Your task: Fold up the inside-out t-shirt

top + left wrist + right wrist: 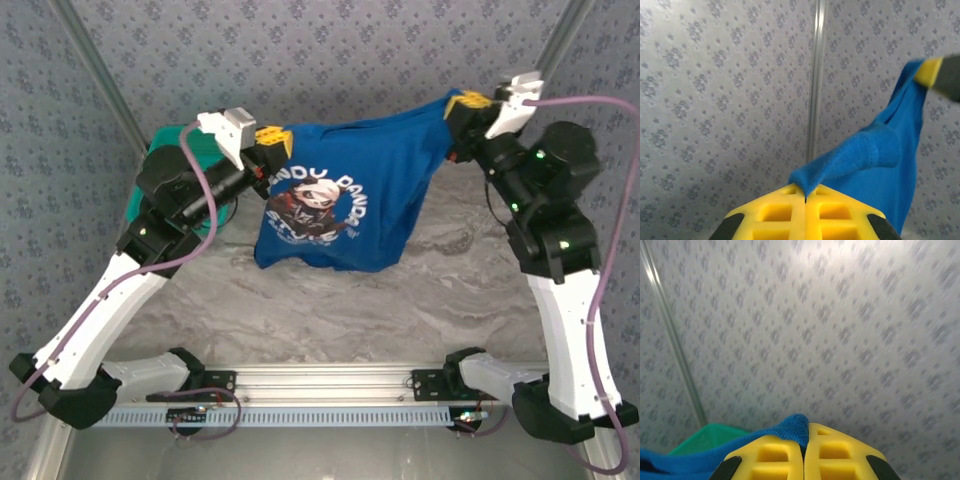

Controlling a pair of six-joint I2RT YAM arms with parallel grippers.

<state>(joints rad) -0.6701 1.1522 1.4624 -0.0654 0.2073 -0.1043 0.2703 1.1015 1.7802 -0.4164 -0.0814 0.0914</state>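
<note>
The royal-blue t-shirt point(350, 190) hangs stretched in the air between both arms, its printed side toward the top camera, its lower hem hanging clear of the marble table. My left gripper point(272, 140) is shut on the shirt's upper left edge; in the left wrist view the yellow fingers point(790, 212) pinch a fold of blue cloth point(850, 160). My right gripper point(470, 103) is shut on the upper right edge; in the right wrist view blue fabric point(795, 427) pokes out between its closed yellow fingers point(840, 450). The far right gripper tip point(935, 72) holds the shirt's other corner in the left wrist view.
A teal mesh basket point(150, 170) stands at the back left behind the left arm, its rim point(705, 437) seen from the right wrist. Patterned grey walls enclose the table, with metal corner posts point(815, 80). The marble tabletop point(330, 310) lies under the shirt.
</note>
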